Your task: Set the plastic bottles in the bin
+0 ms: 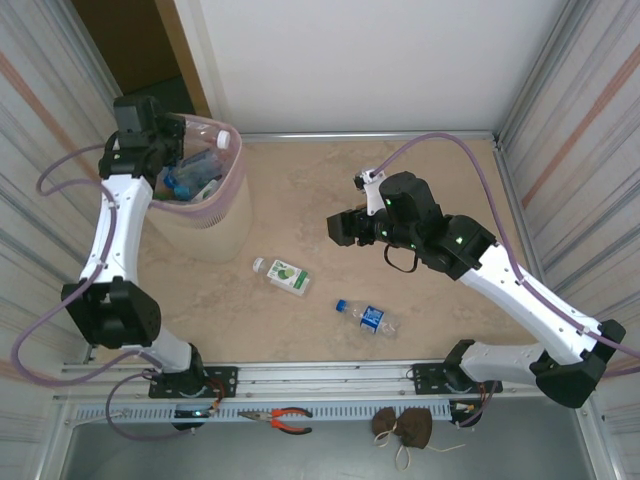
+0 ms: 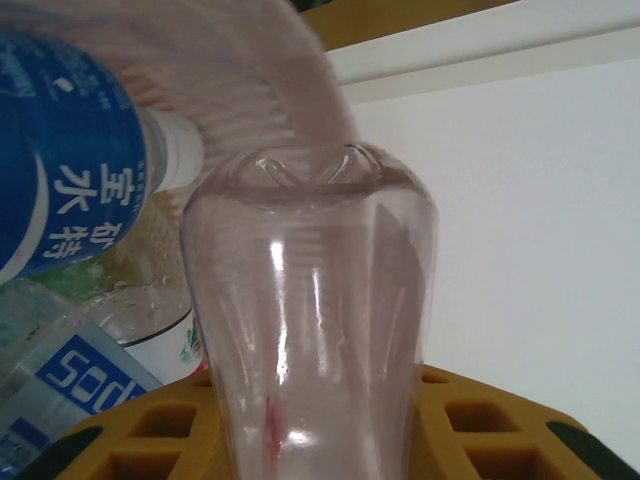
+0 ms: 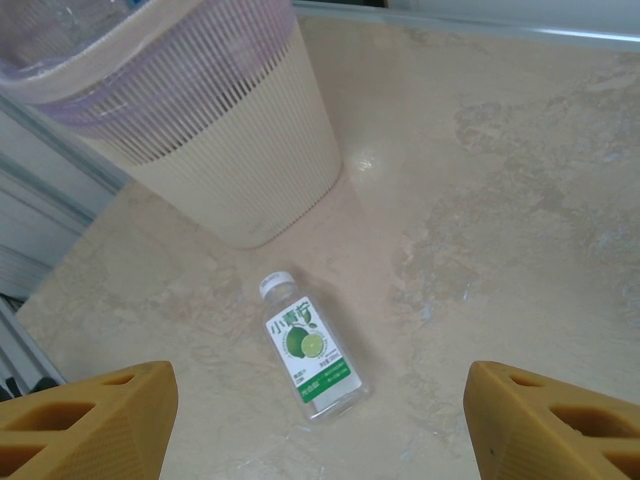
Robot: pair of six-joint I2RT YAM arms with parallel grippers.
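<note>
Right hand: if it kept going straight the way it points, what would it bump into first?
Likely the lime-label bottle lying on the table, dead ahead between its open fingers; depth is hard to judge.

A bottle with a deep blue label (image 2: 60, 170), lying inside the bin (image 2: 250, 80), bears the white Chinese characters 宝, 水, 矿 and 特. Below it in the bin, a paler blue label (image 2: 75, 375) reads "Sod", with the rest cut off. On the bench (image 3: 500, 200) just in front of the bin, the lime-picture bottle (image 3: 308, 345) reads 小青柠. Its smaller print is illegible.
</note>
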